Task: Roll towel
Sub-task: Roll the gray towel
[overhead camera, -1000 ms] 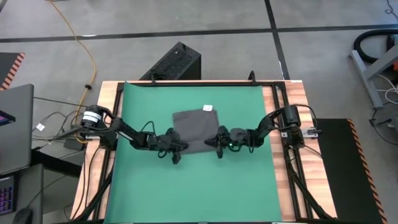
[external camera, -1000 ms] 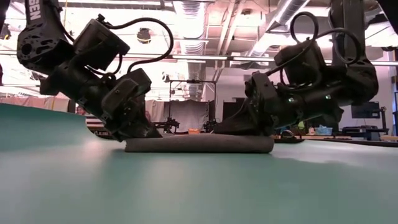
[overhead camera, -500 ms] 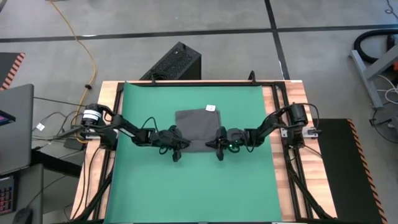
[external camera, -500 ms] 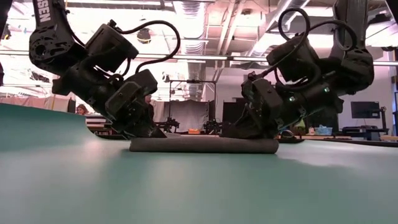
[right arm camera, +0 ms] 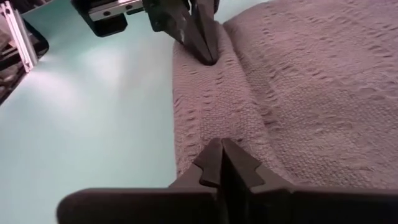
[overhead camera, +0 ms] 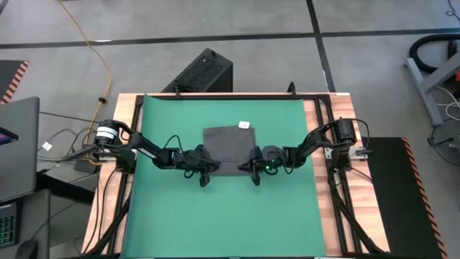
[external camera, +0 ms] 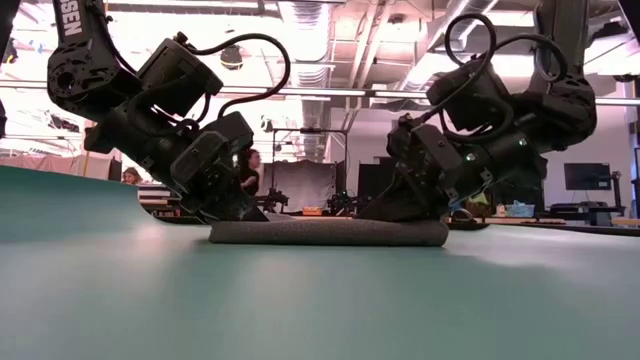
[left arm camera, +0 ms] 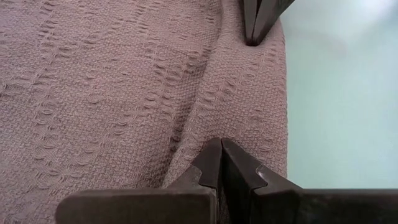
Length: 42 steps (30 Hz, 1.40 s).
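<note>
High view: both claws at towel (overhead camera: 226, 147) roll.

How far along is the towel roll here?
Done: the near edge of the towel is turned into a short roll. In hand: left gripper and right gripper pinch that roll at its two ends. Left: most of the towel lies flat, up to the white tag.

A grey concrete floor (overhead camera: 237, 21) crossed by dark seams surrounds the wooden table (overhead camera: 327, 216), where a yellow cable (overhead camera: 92, 43) trails past a black perforated box (overhead camera: 203, 72). A laptop (overhead camera: 18, 147) sits at the left edge. Beyond the table, bright ceiling lights (external camera: 330, 45) and exposed ducting (external camera: 300, 20) hang over a workshop where 2 people are visible and a monitor (external camera: 585, 177) stands at the right.
</note>
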{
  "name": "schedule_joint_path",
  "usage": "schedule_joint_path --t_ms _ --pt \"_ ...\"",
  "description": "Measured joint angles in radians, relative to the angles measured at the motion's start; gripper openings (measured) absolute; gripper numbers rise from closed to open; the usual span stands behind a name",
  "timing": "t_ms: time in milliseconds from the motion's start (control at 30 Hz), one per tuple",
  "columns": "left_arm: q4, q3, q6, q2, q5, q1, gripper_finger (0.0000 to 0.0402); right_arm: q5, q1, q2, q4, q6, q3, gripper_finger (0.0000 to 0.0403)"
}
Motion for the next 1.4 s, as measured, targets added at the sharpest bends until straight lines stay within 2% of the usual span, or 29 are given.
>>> schedule_joint_path --t_ms 233,400,533,700,800,900,1233,1400 --pt "-0.002 -0.001 0.017 0.000 0.010 0.001 0.0000 -0.018 -0.071 -0.197 -0.107 -0.101 -0.006 0.0034" --pt "-0.006 -0.001 0.010 0.000 0.014 0.002 0.0000 -0.067 -0.118 -0.419 -0.265 -0.244 -0.003 0.0046" --pt "-0.006 -0.001 0.009 0.000 0.015 0.002 0.0000 -0.136 -0.085 -0.614 -0.468 -0.429 -0.002 0.0101" --pt "-0.006 -0.001 0.009 0.000 0.016 0.002 0.0000 -0.124 0.023 -0.753 -0.659 -0.626 -0.001 0.0220" --pt "-0.006 -0.001 0.009 0.000 0.016 0.001 0.0000 0.011 0.076 -0.754 -0.681 -0.699 -0.001 0.0279" --pt "-0.006 -0.001 0.009 0.000 0.016 0.001 0.0000 0.129 0.098 -0.709 -0.665 -0.726 -0.001 0.0307" --pt "-0.007 -0.002 0.007 0.000 0.017 0.001 0.0000 0.125 0.155 -0.519 -0.559 -0.755 0.000 0.0307" --pt "-0.007 -0.002 0.007 0.000 0.017 0.001 0.0000 0.195 0.137 -0.414 -0.537 -0.770 0.001 0.0306"
